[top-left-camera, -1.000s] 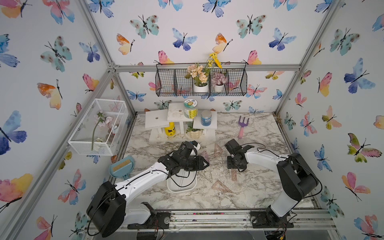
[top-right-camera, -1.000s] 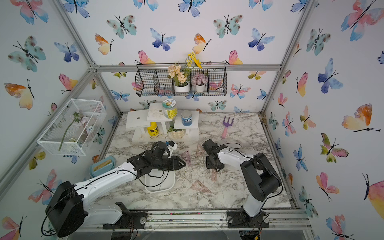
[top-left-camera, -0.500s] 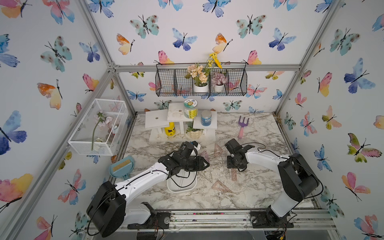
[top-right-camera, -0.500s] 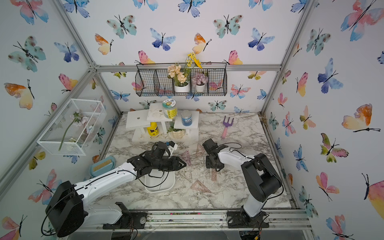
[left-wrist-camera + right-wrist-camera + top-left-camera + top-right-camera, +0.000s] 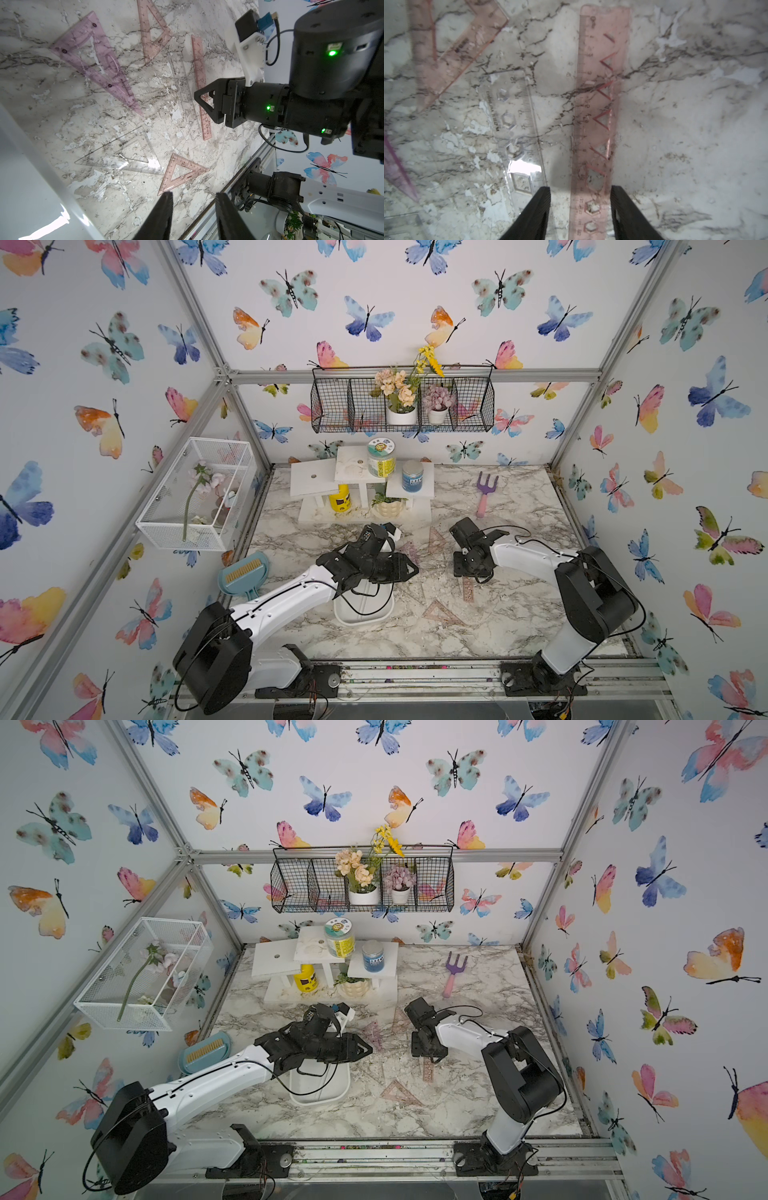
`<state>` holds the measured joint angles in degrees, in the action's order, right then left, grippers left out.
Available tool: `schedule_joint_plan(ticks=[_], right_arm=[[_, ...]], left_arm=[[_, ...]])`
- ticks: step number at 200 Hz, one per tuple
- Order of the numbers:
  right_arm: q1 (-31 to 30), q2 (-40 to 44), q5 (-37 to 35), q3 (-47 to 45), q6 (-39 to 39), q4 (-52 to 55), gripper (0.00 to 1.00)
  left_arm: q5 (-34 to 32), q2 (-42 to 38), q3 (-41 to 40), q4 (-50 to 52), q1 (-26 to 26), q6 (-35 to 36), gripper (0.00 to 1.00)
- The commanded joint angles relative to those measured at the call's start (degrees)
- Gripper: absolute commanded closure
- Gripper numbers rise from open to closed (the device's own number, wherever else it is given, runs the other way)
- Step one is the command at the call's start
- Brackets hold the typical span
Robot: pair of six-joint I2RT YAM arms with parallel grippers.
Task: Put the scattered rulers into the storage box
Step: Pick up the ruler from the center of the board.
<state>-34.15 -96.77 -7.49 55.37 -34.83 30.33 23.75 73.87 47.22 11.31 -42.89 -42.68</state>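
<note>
Several rulers lie scattered on the marble between my arms. A pink straight ruler [image 5: 593,116] runs between the fingers of my open right gripper [image 5: 580,207], which points down over it [image 5: 468,589]; the jaws straddle it without closing. A clear straight ruler [image 5: 517,124] lies beside it. The left wrist view also shows a purple set square [image 5: 97,64], a pink set square [image 5: 153,31], a clear set square [image 5: 124,153] and a small pink set square [image 5: 182,172]. My left gripper [image 5: 193,207] is open and empty, hovering by the white storage box [image 5: 361,622], which my left arm partly covers.
A purple-and-pink garden fork [image 5: 484,493] lies at the back right. A white stepped shelf [image 5: 316,483] with jars stands at the back middle. A blue brush [image 5: 245,572] sits at the left edge. A white mesh cage [image 5: 199,493] and a black wire basket [image 5: 403,402] hang on the walls.
</note>
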Motion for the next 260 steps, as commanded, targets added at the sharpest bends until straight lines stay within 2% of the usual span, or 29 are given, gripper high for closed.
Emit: schedule_joint_plan(ticks=[1, 103, 196, 260], right_arm=[[0.15, -1.35, 0.72, -0.53, 0.38, -0.44, 0.47], [0.22, -3.95, 0.1, -2.18, 0.33, -1.41, 0.48], [0.22, -5.53, -0.16, -4.46, 0.38, -2.55, 0.66], [0.23, -2.24, -0.25, -4.53, 0.29, -1.8, 0.81]], left_arm=[[0.93, -0.92, -0.64, -0.59, -0.43, 0.23, 0.61], [1.12, -0.65, -0.55, -0.48, -0.43, 0.5, 0.61], [1.1, -0.66, -0.22, -0.32, -0.42, 0.59, 0.61], [1.0, -0.38, 0.06, -0.24, -0.39, 0.61, 0.61]])
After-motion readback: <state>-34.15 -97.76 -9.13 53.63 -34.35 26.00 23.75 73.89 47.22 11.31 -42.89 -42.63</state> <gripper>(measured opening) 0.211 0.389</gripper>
